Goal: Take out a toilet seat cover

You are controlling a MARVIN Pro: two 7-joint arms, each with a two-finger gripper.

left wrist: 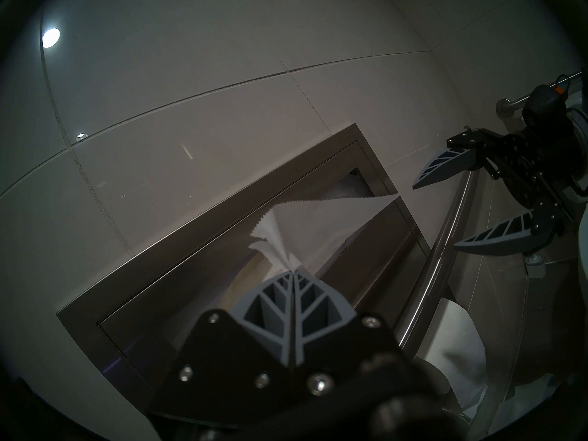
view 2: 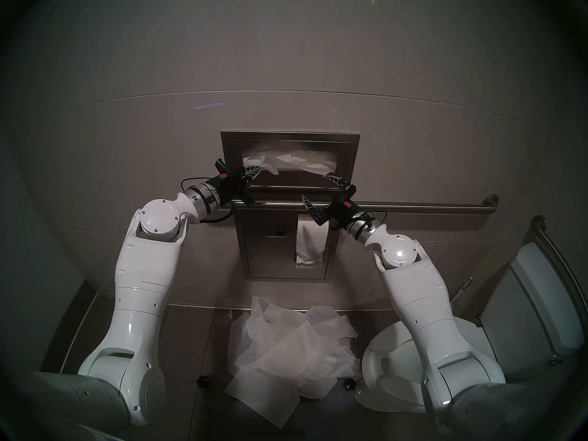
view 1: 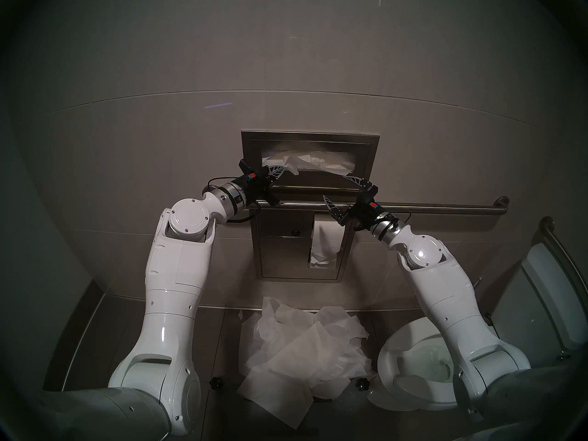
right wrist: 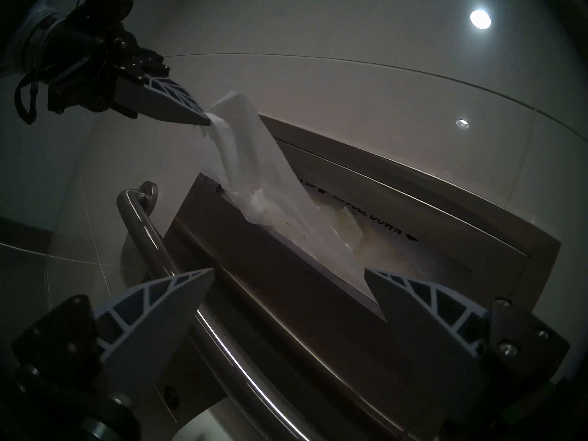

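Toilet seat cover (right wrist: 254, 163): thin, white, creased, pinched taut by left gripper (right wrist: 206, 122).

White toilet seat cover (right wrist: 254, 150); steel-grey dispenser (view 1: 246, 150)

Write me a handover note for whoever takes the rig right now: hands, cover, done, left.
Left hand: shut on a corner of the toilet seat cover, pinched at the dispenser slot's left end.
Right hand: open, empty, beside the slot's right end, just above the grab bar.
Cover: partly drawn out, the rest inside the slot.
Floor: heap of paper sheets beside the toilet; not the target.
Done: corner gripped.
Left: probably grip the right side, then pull the cover clear without tearing it.
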